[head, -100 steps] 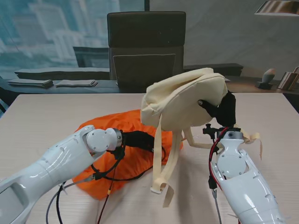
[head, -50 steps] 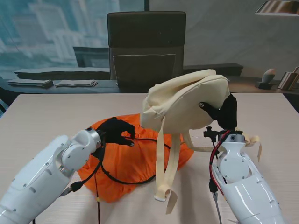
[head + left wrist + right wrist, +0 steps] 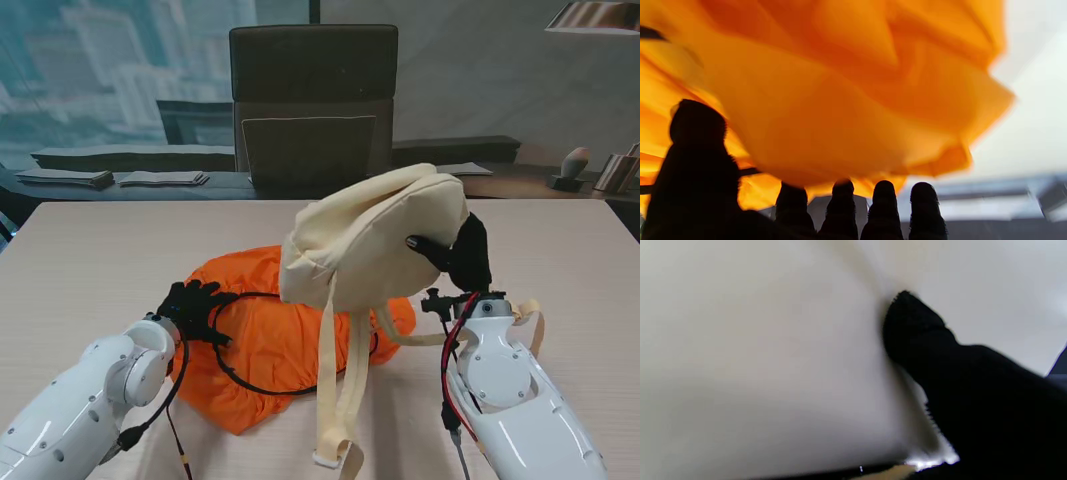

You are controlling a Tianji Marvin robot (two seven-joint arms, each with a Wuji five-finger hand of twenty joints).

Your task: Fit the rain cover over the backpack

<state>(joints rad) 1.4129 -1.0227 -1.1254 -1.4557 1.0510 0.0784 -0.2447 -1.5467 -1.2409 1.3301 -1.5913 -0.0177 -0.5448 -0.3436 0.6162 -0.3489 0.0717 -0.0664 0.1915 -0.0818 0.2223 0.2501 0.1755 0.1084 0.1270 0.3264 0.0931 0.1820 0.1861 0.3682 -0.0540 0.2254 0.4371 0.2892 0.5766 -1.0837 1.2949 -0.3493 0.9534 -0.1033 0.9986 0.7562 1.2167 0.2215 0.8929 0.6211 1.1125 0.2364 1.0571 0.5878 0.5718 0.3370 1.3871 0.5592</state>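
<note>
A cream backpack (image 3: 370, 235) hangs tilted in the air over the table's middle, its straps (image 3: 337, 400) dangling to the tabletop. My right hand (image 3: 455, 252) is shut on its right side, the thumb (image 3: 917, 330) pressed into the cream fabric (image 3: 756, 356). Under and left of the backpack lies the crumpled orange rain cover (image 3: 270, 345) on the table. My left hand (image 3: 190, 308) rests at the cover's left edge, fingers (image 3: 883, 203) straight and apart, holding nothing. The orange cover (image 3: 840, 100) fills the left wrist view, blurred.
A black cord loops across the cover. A black office chair (image 3: 313, 100) stands behind the table's far edge. A dark side desk with papers (image 3: 120, 178) is at the far left. The pale wooden table (image 3: 100, 250) stretches to both sides.
My left hand has drawn back from under the backpack to the cover's left edge, nearer to me. The right hand has carried the backpack slightly left.
</note>
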